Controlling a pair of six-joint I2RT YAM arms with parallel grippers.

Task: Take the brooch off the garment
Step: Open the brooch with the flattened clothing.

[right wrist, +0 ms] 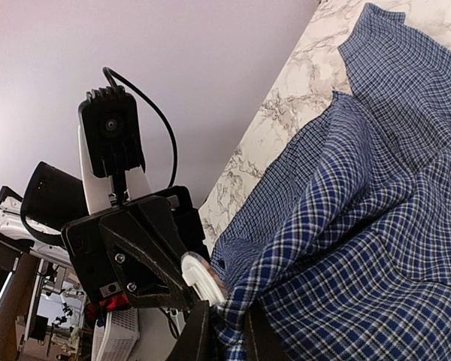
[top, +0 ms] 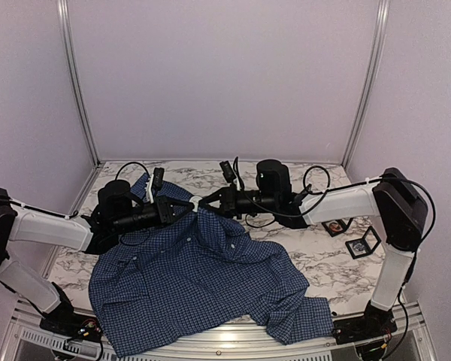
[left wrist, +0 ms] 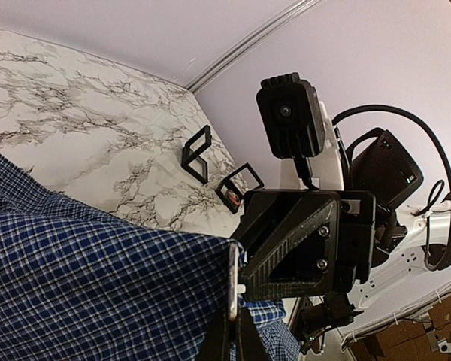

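Top external view hides most of what matters: the brooch point(top: 197, 200) is only a pale speck where my two pincers meet, above the far part of the table point(top: 316, 259), a little left of centre. It sits at the peak of the garment point(top: 195, 278), which is pulled up there and spreads down toward the near edge, reaching the rim at near right. My arms cover the collar.

My left pincer point(top: 189, 204) is pressed together. From its own wrist camera the brooch shows edge-on as a thin pale strip running in between my fingers point(left wrist: 214, 346), which are cut off by the bottom of the picture, so I am pinching the brooch by its rim. From the right wrist it is a whitish disc with a hint of orange at its lower edge, lying against the checked cloth. Its fastening is hidden.

My right pincer point(top: 208, 201) is nearly closed on a fold of the garment just beside the disc. Its fingertips too are cropped and half buried in cloth.

On the right of the table lie two small black frames. The nearer frame point(top: 363, 242) holds a bluish piece. The farther frame point(top: 335, 226), partly behind my right forearm, holds something small and reddish-brown that I cannot make out.
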